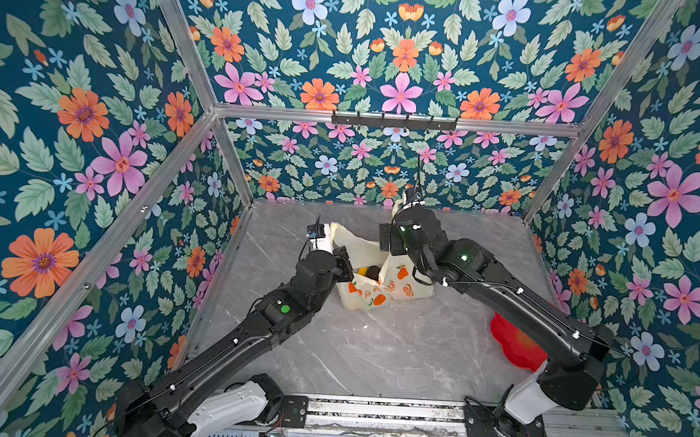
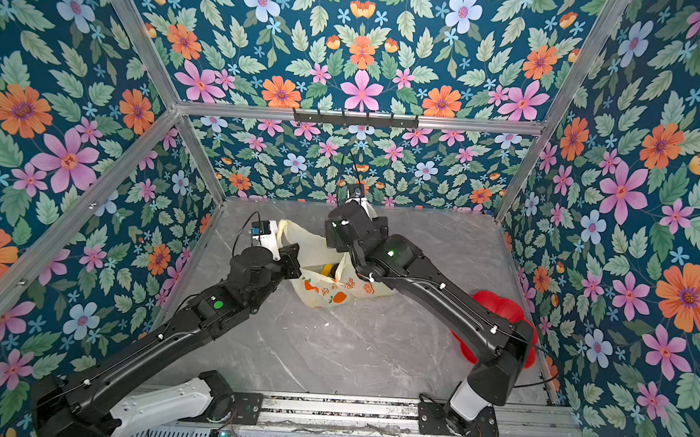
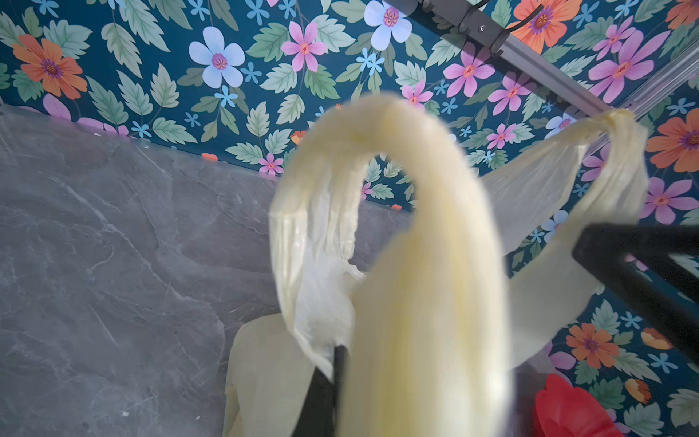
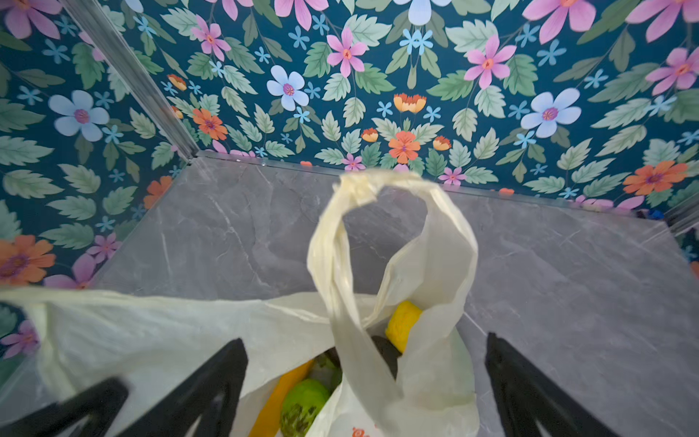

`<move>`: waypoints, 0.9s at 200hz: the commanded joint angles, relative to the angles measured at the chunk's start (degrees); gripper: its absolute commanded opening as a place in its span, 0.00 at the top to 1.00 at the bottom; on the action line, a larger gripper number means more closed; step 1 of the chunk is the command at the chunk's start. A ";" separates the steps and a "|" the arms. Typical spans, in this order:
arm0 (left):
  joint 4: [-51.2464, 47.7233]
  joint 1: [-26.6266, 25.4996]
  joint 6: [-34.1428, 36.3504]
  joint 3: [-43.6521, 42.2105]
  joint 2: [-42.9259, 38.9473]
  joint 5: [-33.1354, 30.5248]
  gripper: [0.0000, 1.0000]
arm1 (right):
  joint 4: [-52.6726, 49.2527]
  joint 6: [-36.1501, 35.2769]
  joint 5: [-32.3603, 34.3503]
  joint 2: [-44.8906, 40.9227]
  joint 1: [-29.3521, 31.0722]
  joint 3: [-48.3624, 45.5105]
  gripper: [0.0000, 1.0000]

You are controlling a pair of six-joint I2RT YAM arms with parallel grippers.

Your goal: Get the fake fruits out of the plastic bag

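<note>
Right wrist view: the right gripper gapes wide, straddling the plastic bag's handle loop, fake fruits just below; the left gripper is clenched on the bag's film.

There was one plastic bag, and it had two handles, both seen from the left wrist: one close and blurred, one farther off. Four fruits showed in its mouth from the right wrist: one yellow bumpy piece, one dark piece, one long orange-yellow piece and one green bumpy fruit. Any others beneath could not be counted. There was one red dish and one gray table. Two arms were there, a left arm and a right arm.
</note>
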 commanded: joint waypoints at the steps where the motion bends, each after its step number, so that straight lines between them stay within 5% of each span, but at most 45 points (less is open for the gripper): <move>1: 1.37 0.03 -0.54 -0.47 -0.70 -0.06 1.00 | -6.00 -1.82 5.69 6.54 -1.65 7.13 0.01; 54: -2.31 -0.02 -2.32 0.04 -0.40 -3.88 1.00 | -18.75 1.17 9.92 17.63 -3.87 21.15 0.07; 86: -6.03 0.12 -3.74 0.92 0.43 -7.55 1.00 | -12.25 1.21 6.08 11.01 -5.31 9.98 0.31; 165: -5.56 0.20 -4.66 0.70 1.13 -8.26 1.00 | -7.72 7.54 -3.90 1.87 -9.70 -4.93 0.36; 180: -5.64 0.14 -4.93 0.62 1.17 -8.25 1.00 | -6.89 8.91 -5.17 0.30 -10.64 -7.81 0.28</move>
